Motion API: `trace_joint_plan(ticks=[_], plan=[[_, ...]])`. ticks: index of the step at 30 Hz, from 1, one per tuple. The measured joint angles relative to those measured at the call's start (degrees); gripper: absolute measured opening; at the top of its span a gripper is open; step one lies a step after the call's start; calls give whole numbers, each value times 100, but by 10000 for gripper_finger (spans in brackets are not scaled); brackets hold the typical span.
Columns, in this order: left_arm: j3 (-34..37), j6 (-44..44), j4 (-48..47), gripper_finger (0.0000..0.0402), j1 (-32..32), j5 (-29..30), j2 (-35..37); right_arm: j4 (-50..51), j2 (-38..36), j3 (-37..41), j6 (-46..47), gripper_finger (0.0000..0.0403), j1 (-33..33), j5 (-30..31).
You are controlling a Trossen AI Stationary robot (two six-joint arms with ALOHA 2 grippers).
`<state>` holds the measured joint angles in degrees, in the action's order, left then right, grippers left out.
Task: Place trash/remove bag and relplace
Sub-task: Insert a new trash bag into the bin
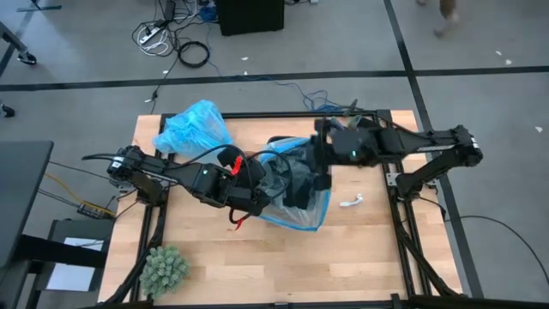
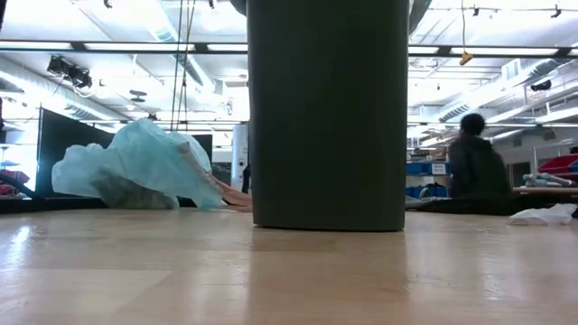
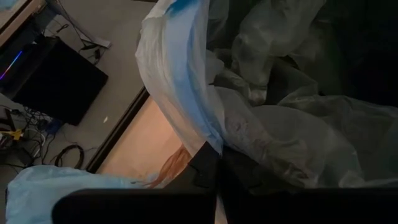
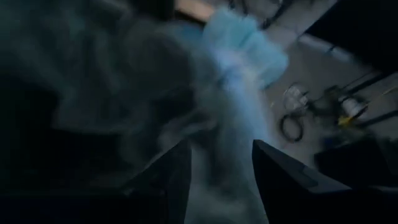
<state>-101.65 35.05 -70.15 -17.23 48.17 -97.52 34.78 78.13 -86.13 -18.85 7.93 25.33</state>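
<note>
Wooden tabletop point(image 1: 214, 257) fills the middle of my overhead picture. At its centre my left gripper point(image 1: 256, 190) is pinched closed on the rim of a pale grey-blue plastic bag point(image 1: 300, 215) draped over a dark bin point(image 2: 327, 113). My right gripper point(image 4: 221, 180) reaches into the same bag from the opposite side, fingers parted with plastic between them. The sky-blue bag point(image 1: 193, 129) lies crumpled near the far left edge; the low view shows it beside the bin. A white scrap point(image 1: 352, 202) lies right of the bin, and a green spiky ball point(image 1: 163, 268) sits at the near left corner.
</note>
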Motion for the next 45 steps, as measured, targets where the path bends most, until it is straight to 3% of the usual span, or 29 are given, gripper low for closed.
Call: trace_joint_plan(ticks=[8, 16, 25, 31, 45], plan=[[0, 174, -4, 17, 0, -7, 0, -456, 223, -2, -934, 155, -692, -1210], [0, 317, -9, 17, 0, -7, 5, -837, 600, 0, -1526, 148, -1028, -1542], [-2, 463, -10, 17, 4, 0, 7, -1276, 621, -1, -1624, 103, -1451, -2012], [-2, 448, 2, 17, 4, 8, 5, -1197, 660, -2, -1529, 12, -1817, -2620], [-4, 720, 11, 17, 100, 89, 6, -1449, 760, -3, -1434, 0, -2420, -3457]])
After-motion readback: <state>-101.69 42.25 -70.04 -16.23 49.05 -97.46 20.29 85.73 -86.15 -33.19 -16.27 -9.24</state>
